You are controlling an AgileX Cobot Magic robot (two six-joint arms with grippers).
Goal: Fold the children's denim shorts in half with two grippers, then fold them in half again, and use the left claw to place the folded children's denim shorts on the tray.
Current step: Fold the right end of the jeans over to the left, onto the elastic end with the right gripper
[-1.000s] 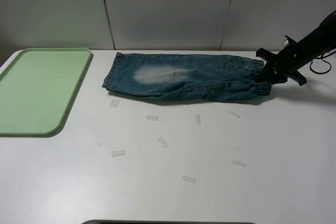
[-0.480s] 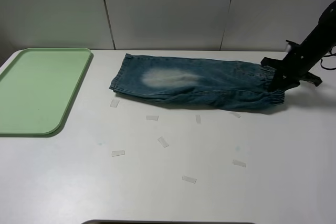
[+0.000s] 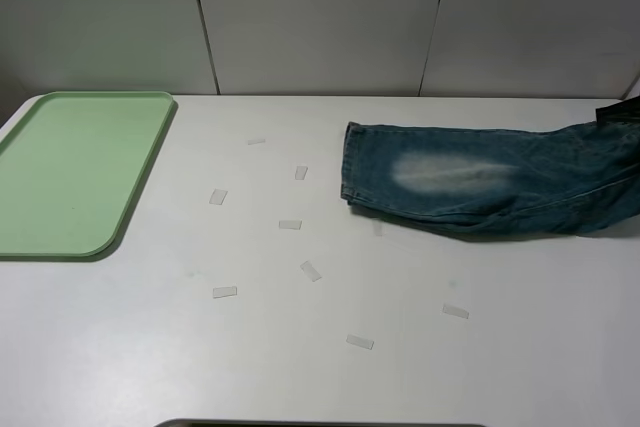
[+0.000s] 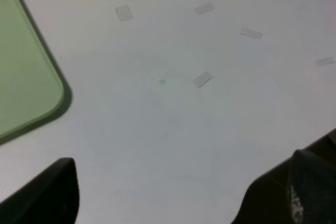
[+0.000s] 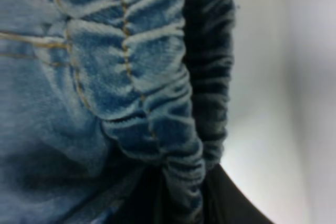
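Shorts [image 3: 490, 179] lie partly on the right half of the desk [image 3: 300, 367], stretched left to right, with the leg opening toward the middle and the other end held up and running out of the overhead view at the right edge. A pale faded patch [image 3: 450, 172] shows on the upper face of the denim. At that far right end a bit of black arm sits against the cloth. The right pincer [image 5: 184, 205] is clenched on the shorts: its own camera is filled by the gathered waistband [image 5: 152, 66], whose ruffles run down between the dark fingers. The tray [image 3: 70, 167] rests at the far left of the desk, well apart from the shorts. Small tape bits [image 3: 311, 270] are scattered over the desk between the two. The left pincer [image 4: 178, 182] hangs above bare desk near the tray's rounded near corner, its fingers [image 4: 52, 192] spread wide with nothing between them.
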